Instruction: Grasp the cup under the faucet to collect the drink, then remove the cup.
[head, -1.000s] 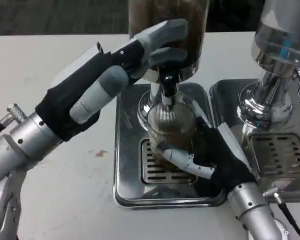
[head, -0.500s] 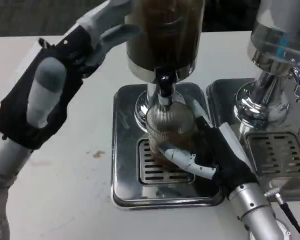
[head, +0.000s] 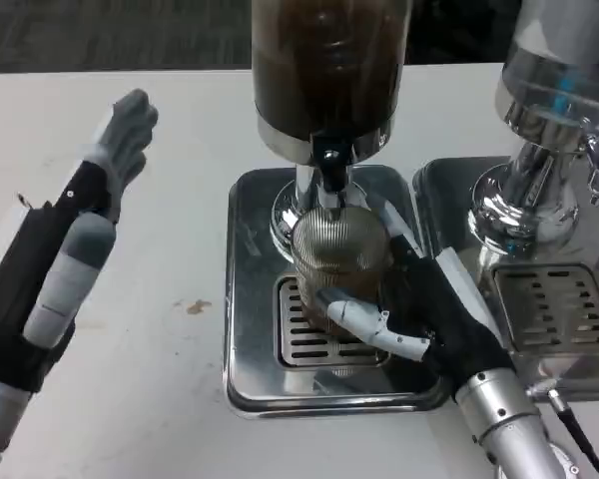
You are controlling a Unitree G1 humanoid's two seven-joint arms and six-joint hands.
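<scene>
On the white table (head: 180,399), mid-frame, my right hand (head: 434,319) wraps the ribbed cup (head: 337,261) low down. It looks slippery and only partly full. My left hand (head: 65,259) is open, empty.

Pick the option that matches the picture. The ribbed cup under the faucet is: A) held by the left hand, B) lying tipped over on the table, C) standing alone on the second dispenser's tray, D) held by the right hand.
D: the right hand wraps its fingers around the cup on the drip tray below the faucet.
</scene>
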